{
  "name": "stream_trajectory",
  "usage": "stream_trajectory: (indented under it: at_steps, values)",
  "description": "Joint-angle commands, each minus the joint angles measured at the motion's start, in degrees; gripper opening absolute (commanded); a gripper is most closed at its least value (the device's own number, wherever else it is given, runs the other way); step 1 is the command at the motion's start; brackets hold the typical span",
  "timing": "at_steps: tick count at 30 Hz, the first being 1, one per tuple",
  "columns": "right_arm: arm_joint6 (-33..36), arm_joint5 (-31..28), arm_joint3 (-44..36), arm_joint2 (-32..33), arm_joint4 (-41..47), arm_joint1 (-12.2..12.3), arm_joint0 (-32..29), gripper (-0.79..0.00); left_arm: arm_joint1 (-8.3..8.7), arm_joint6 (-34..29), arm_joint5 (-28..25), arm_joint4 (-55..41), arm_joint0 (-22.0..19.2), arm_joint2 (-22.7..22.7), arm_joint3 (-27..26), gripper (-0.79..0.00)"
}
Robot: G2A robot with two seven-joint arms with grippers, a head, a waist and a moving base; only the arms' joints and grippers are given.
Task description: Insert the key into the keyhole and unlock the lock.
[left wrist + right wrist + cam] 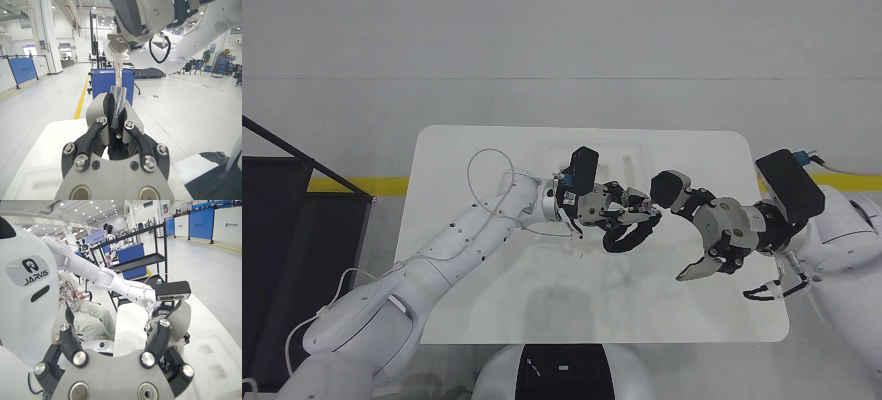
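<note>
In the left wrist view my left gripper [115,103] is shut on a shiny metal lock [118,103], held above the white table [482,170]. A silver key [118,50] stands in the lock's keyhole, its textured head sticking out. One pad [132,17] of my right gripper hangs right beside the key head; whether they touch I cannot tell. From the top view my left gripper [634,212] sits mid-table. My right gripper [678,230] faces it from the right, open wide, one finger by the key and the other spread toward the table's front. The right wrist view shows this right gripper [122,313] open.
A white foam tray [213,351] with square recesses lies on the table under the grippers. A black rack [282,230] stands left of the table, beyond its edge. The table's front and left areas are bare.
</note>
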Motion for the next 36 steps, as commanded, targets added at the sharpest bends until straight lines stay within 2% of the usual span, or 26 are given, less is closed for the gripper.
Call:
stream_trajectory:
  at_steps: [1,9,27,36]
  values:
    - [-0.5,-0.5,0.2,0.0,0.4,0.0,0.4,0.000,0.00,0.0,0.0,0.0,0.0,0.0,0.0,-0.785]
    - [-1.2,-0.8,1.7,2.5,0.2,0.3,-0.5,0.000,0.00,0.0,0.0,0.0,0.0,0.0,0.0,-0.785]
    - [-0.9,0.0,2.4,-0.4,-0.5,-0.1,0.6,0.000,0.00,0.0,0.0,0.0,0.0,0.0,0.0,-0.785]
    - [-1.1,0.2,2.0,1.1,-0.6,0.1,1.0,0.000,0.00,0.0,0.0,0.0,0.0,0.0,0.0,-0.785]
